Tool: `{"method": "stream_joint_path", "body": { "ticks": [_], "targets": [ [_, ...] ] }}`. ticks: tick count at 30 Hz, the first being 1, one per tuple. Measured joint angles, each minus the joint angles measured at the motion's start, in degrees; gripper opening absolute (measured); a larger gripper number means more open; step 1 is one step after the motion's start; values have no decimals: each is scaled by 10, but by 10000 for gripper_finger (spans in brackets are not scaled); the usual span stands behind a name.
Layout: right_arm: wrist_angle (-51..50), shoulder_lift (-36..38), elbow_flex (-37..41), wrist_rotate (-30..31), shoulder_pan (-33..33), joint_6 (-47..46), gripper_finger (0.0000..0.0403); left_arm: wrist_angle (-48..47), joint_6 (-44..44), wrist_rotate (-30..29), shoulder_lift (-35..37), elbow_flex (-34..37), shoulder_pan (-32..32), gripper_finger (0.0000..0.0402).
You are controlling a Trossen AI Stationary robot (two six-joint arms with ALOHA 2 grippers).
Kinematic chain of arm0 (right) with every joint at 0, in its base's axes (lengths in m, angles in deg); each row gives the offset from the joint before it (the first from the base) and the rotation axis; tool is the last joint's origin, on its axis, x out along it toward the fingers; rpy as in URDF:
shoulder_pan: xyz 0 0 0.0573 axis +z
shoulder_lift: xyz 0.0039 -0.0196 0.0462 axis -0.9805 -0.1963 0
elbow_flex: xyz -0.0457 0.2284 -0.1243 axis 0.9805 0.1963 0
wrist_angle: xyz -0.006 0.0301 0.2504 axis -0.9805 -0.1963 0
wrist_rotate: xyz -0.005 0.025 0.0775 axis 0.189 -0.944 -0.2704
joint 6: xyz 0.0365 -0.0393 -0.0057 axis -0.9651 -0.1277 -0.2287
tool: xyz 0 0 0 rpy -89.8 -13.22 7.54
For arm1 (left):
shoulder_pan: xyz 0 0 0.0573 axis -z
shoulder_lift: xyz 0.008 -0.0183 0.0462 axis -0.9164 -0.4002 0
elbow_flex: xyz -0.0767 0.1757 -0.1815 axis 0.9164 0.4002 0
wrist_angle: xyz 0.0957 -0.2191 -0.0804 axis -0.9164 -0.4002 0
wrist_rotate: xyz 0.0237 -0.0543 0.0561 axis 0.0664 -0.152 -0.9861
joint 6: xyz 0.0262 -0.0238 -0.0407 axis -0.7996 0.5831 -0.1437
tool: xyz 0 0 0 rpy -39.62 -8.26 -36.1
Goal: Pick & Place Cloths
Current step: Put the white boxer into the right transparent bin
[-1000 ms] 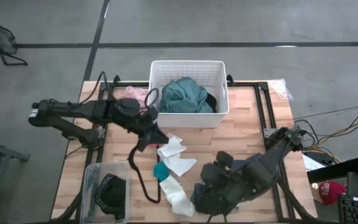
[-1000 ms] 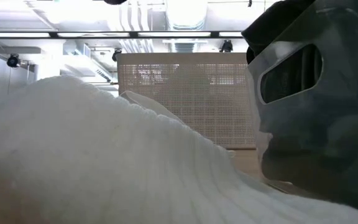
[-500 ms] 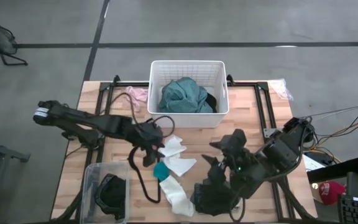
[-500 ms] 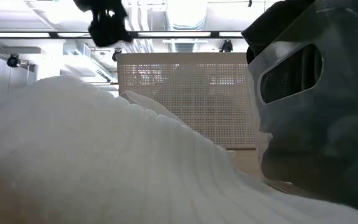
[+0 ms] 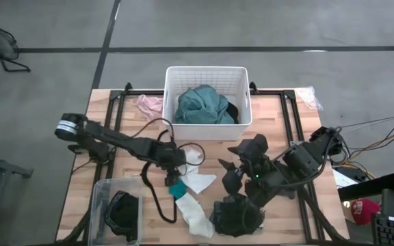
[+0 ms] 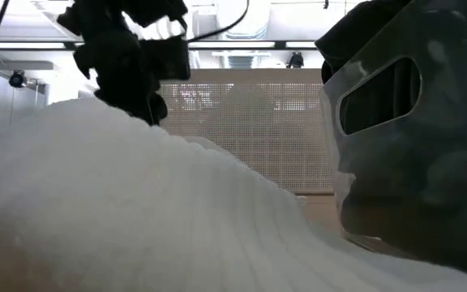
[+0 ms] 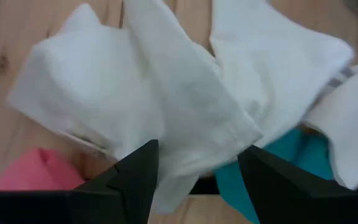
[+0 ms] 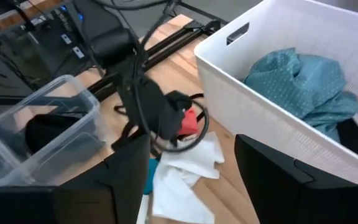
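The left gripper (image 5: 174,179) hangs partly open over the white socks (image 7: 166,106), empty; closing there could pinch two layers at once, or snag the cord (image 5: 157,174) lying just beside them. The right gripper (image 5: 230,176), also partly open and empty, hovers near the dark cloth (image 5: 237,215). A teal garment (image 5: 202,104) sits in the basket (image 5: 207,72). The table (image 5: 272,130) is pale wood on grey floor, with a clear bin (image 5: 100,198) at its corner.
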Motion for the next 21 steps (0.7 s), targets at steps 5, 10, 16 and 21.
{"method": "stream_joint_path", "body": {
  "ticks": [5,10,16,21],
  "targets": [
    [-2,0,0,0,-13,49,214,22,25,-2,-29,-3,0,210],
    [-3,3,0,0,-27,119,203,63,57,-5,-29,-3,-1,142],
    [-5,32,0,0,-45,216,192,69,127,-6,-26,-15,-17,16],
    [-5,63,0,0,-55,276,179,69,205,-6,-16,-33,-19,8]
  ]
}}
